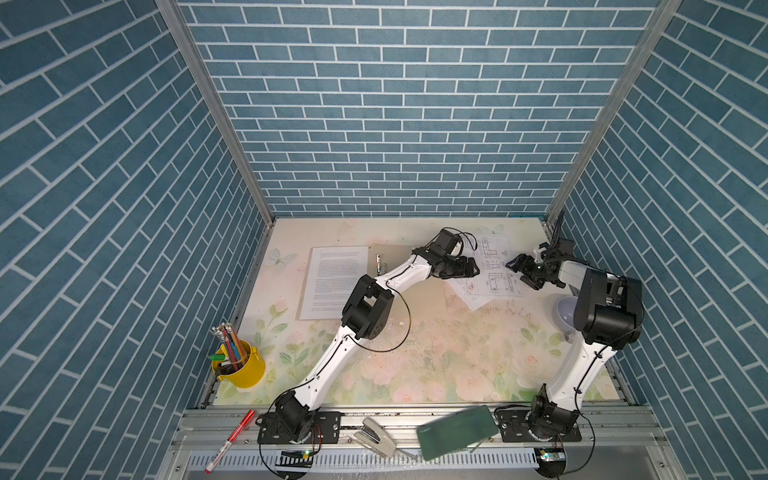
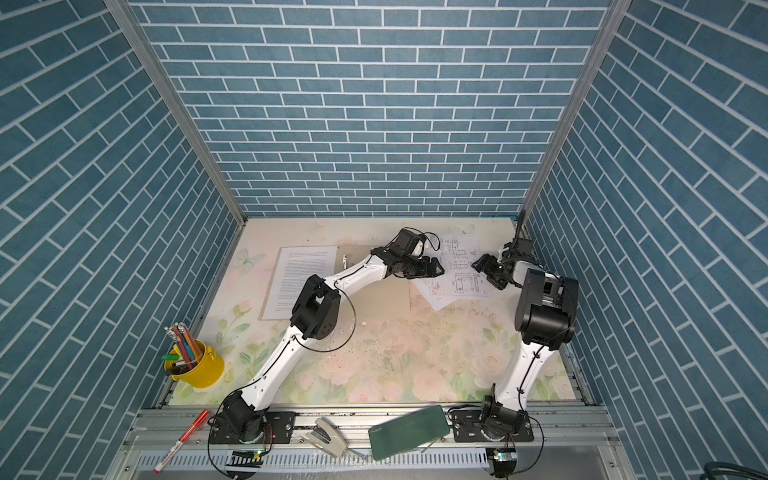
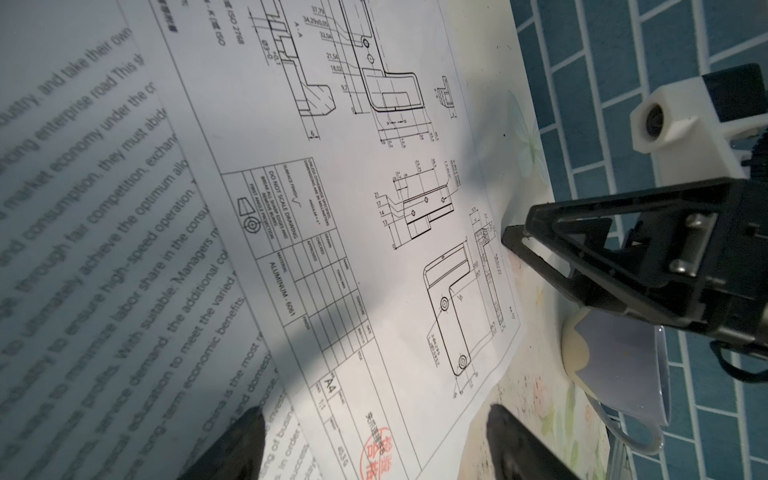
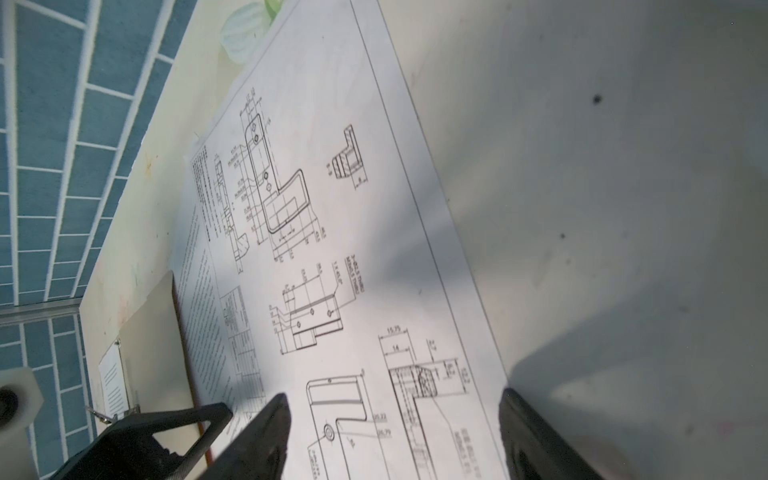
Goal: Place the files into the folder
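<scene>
The tan folder (image 1: 419, 299) lies open at the back of the table, its clip (image 1: 379, 264) at the spine. One text sheet (image 1: 332, 282) rests on the folder's left half. To the folder's right the diagram sheet (image 1: 494, 270) (image 3: 374, 208) (image 4: 332, 249) lies skewed over another text sheet (image 1: 469, 297) (image 3: 104, 249). My left gripper (image 1: 477, 268) (image 3: 376, 419) hovers open at the diagram sheet's left edge, near its red stamp. My right gripper (image 1: 519, 272) (image 4: 395, 399) stands open over the sheet's right edge, facing the left one. Neither holds anything.
A lavender cup (image 1: 565, 311) (image 3: 615, 365) sits under the right arm near the right wall. A yellow pencil bucket (image 1: 243, 365) stands front left. A red marker (image 1: 230, 440), a stapler (image 1: 374, 434) and a dark green case (image 1: 457, 430) lie on the front rail.
</scene>
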### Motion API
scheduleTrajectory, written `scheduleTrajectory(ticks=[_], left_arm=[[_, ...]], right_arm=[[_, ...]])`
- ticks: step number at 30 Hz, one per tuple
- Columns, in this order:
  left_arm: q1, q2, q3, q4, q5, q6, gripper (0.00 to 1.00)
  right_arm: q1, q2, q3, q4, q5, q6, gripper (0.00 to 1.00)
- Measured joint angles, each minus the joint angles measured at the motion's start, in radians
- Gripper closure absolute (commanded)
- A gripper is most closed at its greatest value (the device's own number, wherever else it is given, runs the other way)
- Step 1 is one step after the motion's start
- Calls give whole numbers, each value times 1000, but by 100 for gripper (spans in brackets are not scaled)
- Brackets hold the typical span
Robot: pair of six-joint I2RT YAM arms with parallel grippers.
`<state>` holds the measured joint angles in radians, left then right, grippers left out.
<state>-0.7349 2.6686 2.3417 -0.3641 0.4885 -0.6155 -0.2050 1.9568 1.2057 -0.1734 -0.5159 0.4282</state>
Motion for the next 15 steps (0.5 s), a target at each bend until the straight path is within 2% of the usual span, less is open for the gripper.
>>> scheduleTrajectory(ticks=[8,15], left_arm=[[-3,-31,-46,-9,4,7,15],[-4,-56,-77,-31,1,21,15]], right_arm=[[16,-60,-76,-7,-6,0,22],[19,-99,-92,-37,45,-15,18]])
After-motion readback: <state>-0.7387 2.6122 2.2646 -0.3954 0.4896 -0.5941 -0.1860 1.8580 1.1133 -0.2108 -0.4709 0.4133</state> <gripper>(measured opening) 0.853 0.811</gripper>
